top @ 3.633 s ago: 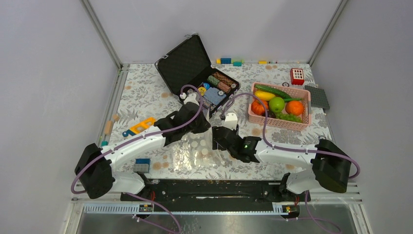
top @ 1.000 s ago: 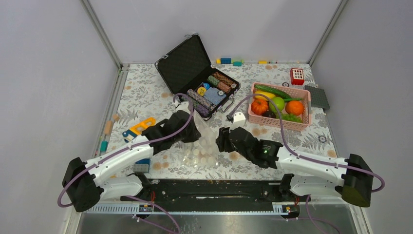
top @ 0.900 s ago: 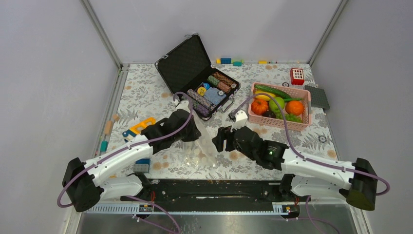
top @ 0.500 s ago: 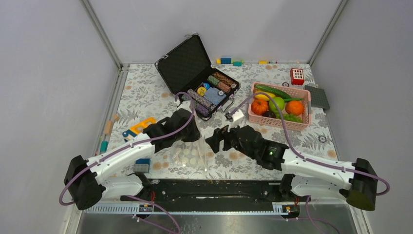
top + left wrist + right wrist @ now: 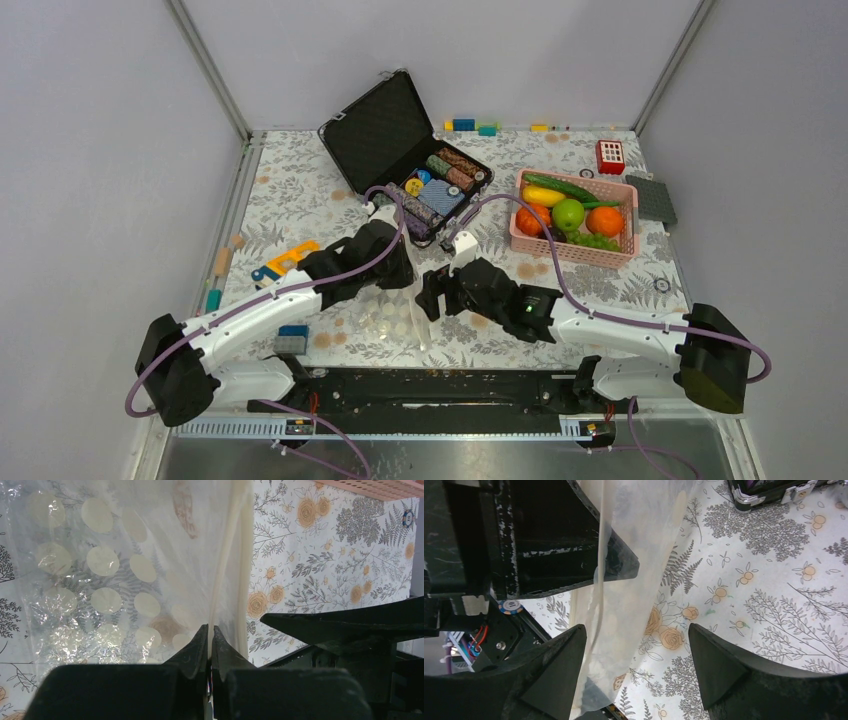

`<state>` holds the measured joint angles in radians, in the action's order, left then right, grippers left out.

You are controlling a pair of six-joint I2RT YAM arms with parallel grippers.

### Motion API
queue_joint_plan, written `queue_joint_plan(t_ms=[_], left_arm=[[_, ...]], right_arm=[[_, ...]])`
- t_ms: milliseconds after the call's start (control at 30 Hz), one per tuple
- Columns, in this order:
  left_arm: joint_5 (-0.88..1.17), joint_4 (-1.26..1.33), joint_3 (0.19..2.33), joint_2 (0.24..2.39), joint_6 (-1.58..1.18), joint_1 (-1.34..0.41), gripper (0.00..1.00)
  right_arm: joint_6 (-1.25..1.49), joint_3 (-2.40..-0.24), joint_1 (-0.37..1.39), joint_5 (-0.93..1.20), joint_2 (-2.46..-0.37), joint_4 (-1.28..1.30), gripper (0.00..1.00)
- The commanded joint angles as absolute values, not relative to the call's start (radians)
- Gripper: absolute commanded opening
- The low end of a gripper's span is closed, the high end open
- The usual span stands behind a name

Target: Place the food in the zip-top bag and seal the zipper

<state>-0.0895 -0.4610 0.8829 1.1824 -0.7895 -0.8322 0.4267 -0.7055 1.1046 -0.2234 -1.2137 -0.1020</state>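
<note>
While left gripper (image 5: 209, 636) is clamping edge of bag (image 5: 115, 570) by near edge of table (image 5: 300, 190), centre, right gripper (image 5: 636, 632) is gaping beside it, touching unclear; food (image 5: 570, 214) is sitting in basket (image 5: 629, 212), far-right corner, cable (image 5: 545, 250) partly hiding it.

Centre: the zip-top bag (image 5: 100, 570) hangs as a sheet from the pinching left gripper (image 5: 210, 631), barring the way across.
Right gripper (image 5: 636, 630): jaws spread wide around the bag's edge; the bag sits nearer one finger, and the rest of the gap is free.
Beyond: open black case (image 5: 385, 130) just behind both grippers.
Far right: pink basket (image 5: 628, 228), with bare counter (image 5: 650, 270) before it.
</note>
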Motion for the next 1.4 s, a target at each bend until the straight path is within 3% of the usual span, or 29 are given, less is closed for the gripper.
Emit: queue_joint_plan(t_ms=[0, 267, 800, 1200, 1267, 1367], left_arm=[[-0.081, -0.412, 0.932, 1.192, -0.783, -0.835, 0.0], [-0.068, -0.407, 0.951, 1.218, -0.783, -0.836, 0.0], [-0.047, -0.411, 0.929, 1.183, -0.785, -0.835, 0.0], [-0.006, -0.466, 0.959, 1.177, -0.747, -0.845, 0.0], [-0.013, -0.487, 0.962, 1.162, -0.74, -0.848, 0.0], [-0.05, -0.531, 0.965, 1.13, -0.729, -0.848, 0.0]], right_arm=[[0.479, -0.713, 1.111, -0.178, -1.231, -0.145, 0.82], [0.517, -0.665, 1.113, -0.178, -1.193, -0.164, 0.82], [0.618, -0.696, 1.113, -0.513, -1.257, -0.006, 0.76], [0.538, -0.817, 1.111, -0.444, -1.368, -0.169, 0.67], [0.542, -0.827, 1.111, -0.479, -1.379, -0.163, 0.64], [0.558, -0.832, 1.111, -0.526, -1.384, -0.127, 0.45]])
